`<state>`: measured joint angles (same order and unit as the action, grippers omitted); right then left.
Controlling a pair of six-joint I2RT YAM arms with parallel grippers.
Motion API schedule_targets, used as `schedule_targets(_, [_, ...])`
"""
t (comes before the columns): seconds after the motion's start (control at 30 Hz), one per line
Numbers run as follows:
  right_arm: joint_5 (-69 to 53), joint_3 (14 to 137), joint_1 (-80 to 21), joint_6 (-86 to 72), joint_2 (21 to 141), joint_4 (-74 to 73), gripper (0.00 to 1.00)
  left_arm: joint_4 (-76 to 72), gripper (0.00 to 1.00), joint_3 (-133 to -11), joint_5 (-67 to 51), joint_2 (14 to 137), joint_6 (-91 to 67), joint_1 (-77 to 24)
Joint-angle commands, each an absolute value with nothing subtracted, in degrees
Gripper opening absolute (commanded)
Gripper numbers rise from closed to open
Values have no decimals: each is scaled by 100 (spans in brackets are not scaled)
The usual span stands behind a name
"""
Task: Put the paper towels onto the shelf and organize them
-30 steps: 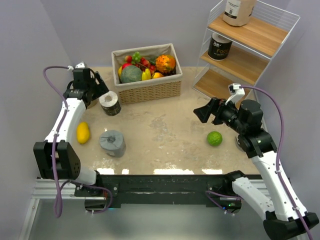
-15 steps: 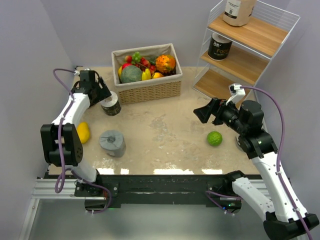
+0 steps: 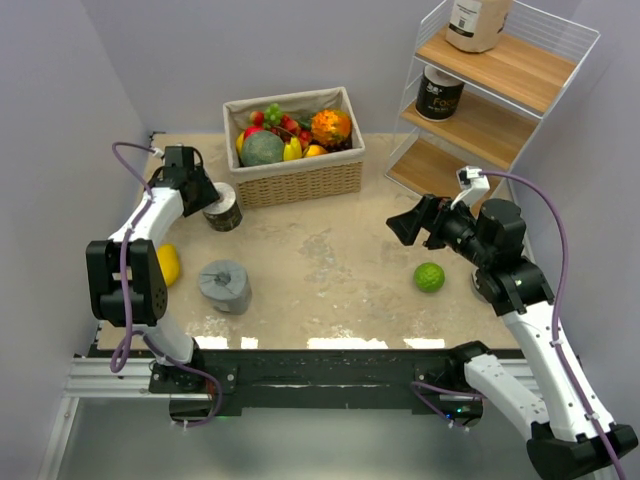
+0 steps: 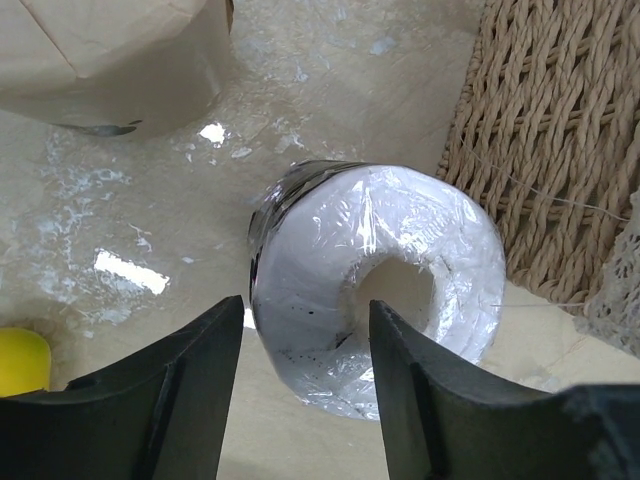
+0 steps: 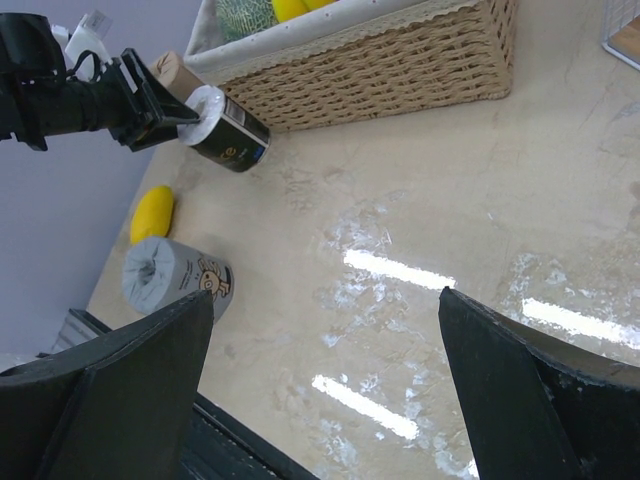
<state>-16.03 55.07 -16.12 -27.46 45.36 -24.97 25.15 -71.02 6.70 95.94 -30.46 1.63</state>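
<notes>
Beside black roll point(image 4: 375, 290), left-wrist view shows tan roll point(image 4: 110, 60), unseen overhead.

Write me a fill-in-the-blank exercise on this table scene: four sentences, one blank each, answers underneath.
1. The left pincer is at the ___ roll beside the basket.
2. A tan package stands on the shelf's ___ tier.
3. The right pincer is ___, with nothing between its fingers.
4. The lime lies nearer the ___ pincer.

Answers: black; top; open; right
</notes>
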Motion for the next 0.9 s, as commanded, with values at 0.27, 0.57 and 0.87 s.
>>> schedule_targets(0.27, [-1547,5739,-1626,-2645,4412,-2593,99,2426,42,-6935,826,9378,-2865,193])
schedule_targets(0.57, [-1345,5748,-1635,-2584,4192,-2873,99,2751,35,-6812,432,8580,-2690,193])
schedule_targets(0.87, [-854,5546,-1626,-2654,4175,-3076,99,2452,34,-5713,-343,7611,-2865,-1132])
